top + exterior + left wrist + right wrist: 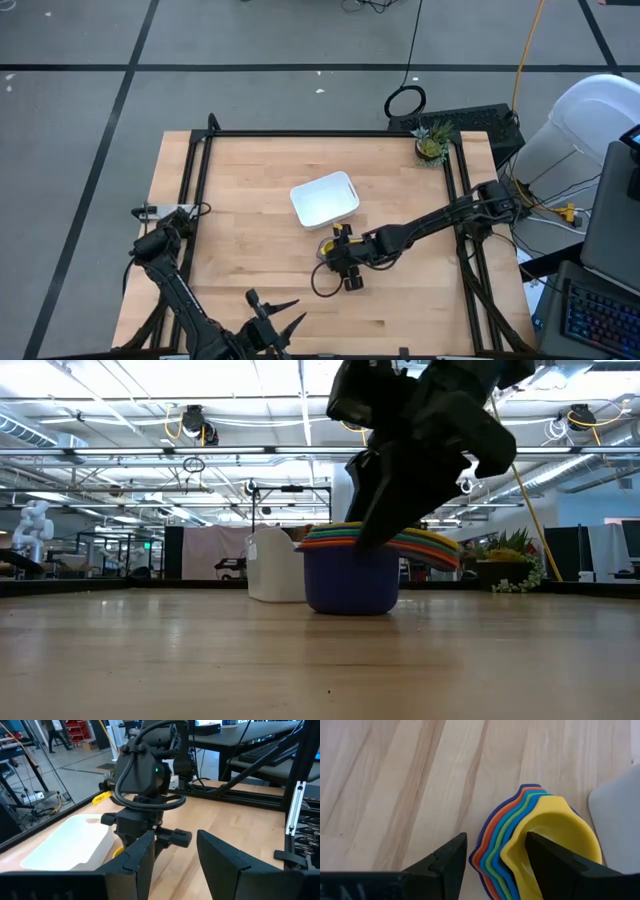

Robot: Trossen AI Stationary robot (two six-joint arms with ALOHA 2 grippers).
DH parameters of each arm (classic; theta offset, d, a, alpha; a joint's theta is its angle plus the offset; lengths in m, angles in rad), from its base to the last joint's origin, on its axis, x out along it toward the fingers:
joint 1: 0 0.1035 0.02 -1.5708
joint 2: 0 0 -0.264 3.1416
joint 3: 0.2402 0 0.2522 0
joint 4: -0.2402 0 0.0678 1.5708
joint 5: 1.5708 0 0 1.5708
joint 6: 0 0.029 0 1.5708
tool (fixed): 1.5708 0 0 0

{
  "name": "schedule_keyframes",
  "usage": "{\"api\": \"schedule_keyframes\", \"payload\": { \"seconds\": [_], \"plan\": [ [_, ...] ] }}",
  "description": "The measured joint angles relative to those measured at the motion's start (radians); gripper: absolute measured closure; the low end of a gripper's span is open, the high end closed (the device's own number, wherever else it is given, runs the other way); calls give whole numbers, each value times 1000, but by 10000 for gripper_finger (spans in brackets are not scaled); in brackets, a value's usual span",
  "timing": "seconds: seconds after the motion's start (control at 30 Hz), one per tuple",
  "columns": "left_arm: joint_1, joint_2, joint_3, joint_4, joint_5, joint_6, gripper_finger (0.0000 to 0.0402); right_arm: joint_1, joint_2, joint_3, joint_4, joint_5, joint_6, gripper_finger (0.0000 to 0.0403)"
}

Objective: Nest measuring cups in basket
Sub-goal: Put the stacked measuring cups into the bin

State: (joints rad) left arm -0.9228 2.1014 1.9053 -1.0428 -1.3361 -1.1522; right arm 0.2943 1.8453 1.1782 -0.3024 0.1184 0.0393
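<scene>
The measuring cups (pixel 540 835) sit nested in one stack on the table, dark blue outermost and yellow innermost, right beside the white basket (pixel 325 198). In the low view the stack (pixel 350 575) rests on the dark blue cup's base, and the coloured rims fan out above it. My right gripper (pixel 495 855) slants down over the stack, open. One finger stands outside the rims and the other over the yellow bowl. My left gripper (pixel 175 862) waits open and holding nothing near the table's near edge (pixel 275 325). My right gripper straddles the stacked rims (pixel 487 857) from above, slanting down. One finger (pixel 447 862) is outside the dark blue cup and the other (pixel 555 865) is inside the yellow cup. Whether either finger touches the cups I cannot tell.
A small potted plant (pixel 432 145) stands at the far right corner. A black frame (pixel 330 132) runs along the table's far edge and its sides. Bare wood lies left of the stack and toward the near edge.
</scene>
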Motion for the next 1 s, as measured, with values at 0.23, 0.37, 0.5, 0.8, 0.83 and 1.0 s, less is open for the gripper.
{"api": "schedule_keyframes", "payload": {
  "seconds": [0.23, 0.37, 0.5, 0.8, 0.83, 1.0],
  "plan": [
    [-6, 0, 0, 0, 0, -10, 250, -9, 2, -2, -28, -13, -25, 207],
    [-14, 0, 0, 0, 0, -17, 250, -21, 3, -3, -78, -21, -25, 248],
    [-19, 0, 0, 0, 0, -20, 250, -40, 3, -2, -118, -79, -30, 345],
    [-54, 0, 0, -15, -1, 1, 250, -58, -19, -5, -224, -79, -33, 388],
    [-58, 0, 0, -16, -1, -1, 250, -58, -20, -5, -228, -80, -33, 394],
    [-69, 0, 0, -9, -9, -15, 250, -59, -21, -4, -228, -103, -39, 394]
  ]
}}
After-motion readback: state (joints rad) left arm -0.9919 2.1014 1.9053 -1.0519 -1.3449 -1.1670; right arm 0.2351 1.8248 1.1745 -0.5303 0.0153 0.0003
